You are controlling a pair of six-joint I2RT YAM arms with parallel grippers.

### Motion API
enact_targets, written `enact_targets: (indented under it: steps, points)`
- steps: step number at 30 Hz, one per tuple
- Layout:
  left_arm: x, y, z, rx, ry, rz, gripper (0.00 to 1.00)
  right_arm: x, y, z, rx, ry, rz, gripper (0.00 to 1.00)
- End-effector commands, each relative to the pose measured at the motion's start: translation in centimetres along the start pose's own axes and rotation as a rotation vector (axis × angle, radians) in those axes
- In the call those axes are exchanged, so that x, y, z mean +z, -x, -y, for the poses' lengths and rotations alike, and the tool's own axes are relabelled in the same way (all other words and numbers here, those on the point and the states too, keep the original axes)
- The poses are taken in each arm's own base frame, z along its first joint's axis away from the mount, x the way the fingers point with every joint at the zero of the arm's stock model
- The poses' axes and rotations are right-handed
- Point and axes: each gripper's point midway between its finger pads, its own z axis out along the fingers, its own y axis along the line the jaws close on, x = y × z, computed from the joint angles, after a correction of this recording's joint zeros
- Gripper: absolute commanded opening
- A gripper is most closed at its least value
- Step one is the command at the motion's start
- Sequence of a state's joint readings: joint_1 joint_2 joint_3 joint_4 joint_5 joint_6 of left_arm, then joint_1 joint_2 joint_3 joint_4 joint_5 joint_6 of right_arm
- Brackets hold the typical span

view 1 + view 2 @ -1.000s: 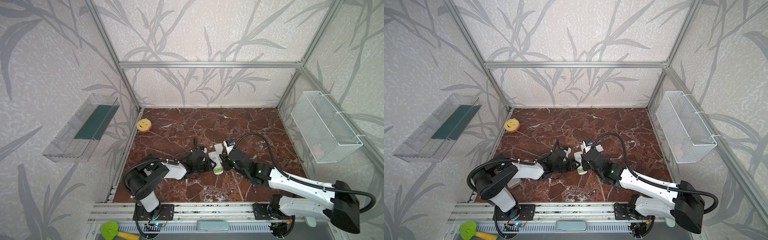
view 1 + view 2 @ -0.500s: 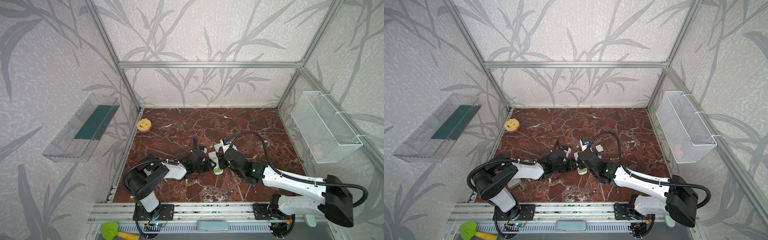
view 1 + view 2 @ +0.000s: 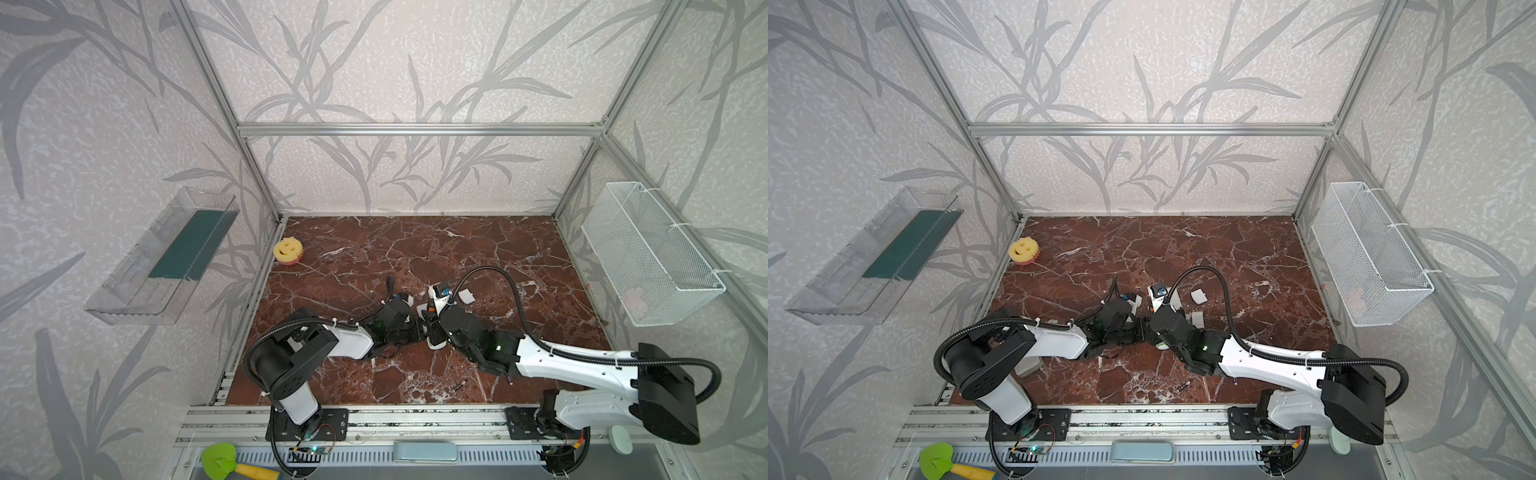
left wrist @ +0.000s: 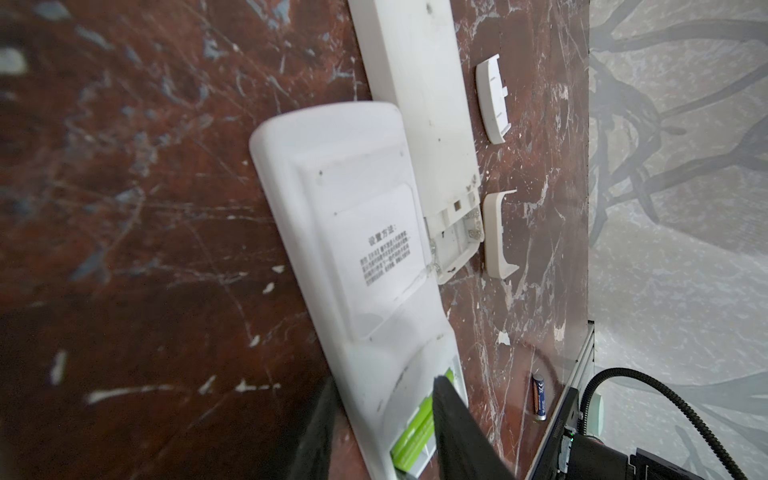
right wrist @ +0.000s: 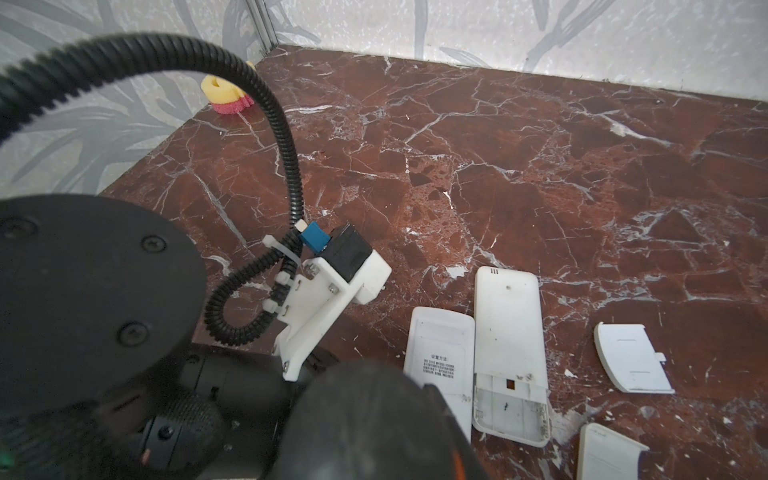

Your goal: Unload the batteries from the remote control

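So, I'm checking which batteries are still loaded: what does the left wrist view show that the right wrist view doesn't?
Only the left wrist view: lime green batteries in the wide remote's open compartment, and a loose dark battery on the floor. Only the right wrist view: the yellow sponge by the wall and the left arm's camera mount; that compartment is hidden there. Both: the two white remotes side by side, the narrow remote with its compartment empty, and two detached covers.
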State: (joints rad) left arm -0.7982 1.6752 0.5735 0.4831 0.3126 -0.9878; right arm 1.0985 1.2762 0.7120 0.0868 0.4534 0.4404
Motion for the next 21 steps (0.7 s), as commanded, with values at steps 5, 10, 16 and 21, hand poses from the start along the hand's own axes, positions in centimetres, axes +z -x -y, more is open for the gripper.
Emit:
enact_targets:
  steps: [5,10,16,21]
  points:
    - [0.3,-1.8,-2.8,-0.032,0.107,-0.068,0.42,-0.8,1.0,0.5,-0.004,-0.03,0.066,0.0]
    - [0.2,-1.7,-2.8,-0.03,0.114,-0.067,0.42,-2.0,2.1,1.5,-0.009,-0.068,0.1,0.0]
    - [0.3,-1.7,-2.9,-0.035,0.118,-0.067,0.42,-3.0,3.5,2.3,-0.029,-0.107,0.139,0.0]
    - [0.4,-1.8,-2.9,-0.032,0.121,-0.071,0.42,-2.6,3.0,2.9,-0.064,-0.153,0.114,0.0]
